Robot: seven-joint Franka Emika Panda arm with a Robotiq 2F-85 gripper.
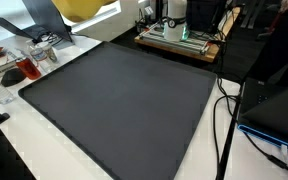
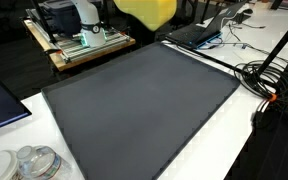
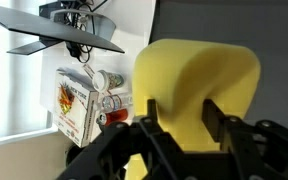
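Observation:
A yellow foam sponge (image 3: 199, 85) fills the middle of the wrist view. My gripper (image 3: 181, 105) has one black finger pressed into each side of it, so the foam bulges around them. In both exterior views only the sponge's lower part (image 1: 81, 9) (image 2: 147, 10) shows at the top edge, hanging high above the far side of a large black mat (image 1: 124, 100) (image 2: 144, 100). The gripper itself is cut off there. Nothing lies on the mat.
A wooden platform with the robot base (image 1: 179, 35) (image 2: 84, 45) stands behind the mat. Clear plastic containers (image 1: 29, 62) (image 2: 34, 162) sit at one corner. Black cables (image 1: 224, 110) (image 2: 274, 75) and a laptop (image 2: 199, 32) lie along another side. A food box and jars (image 3: 84, 100) show in the wrist view.

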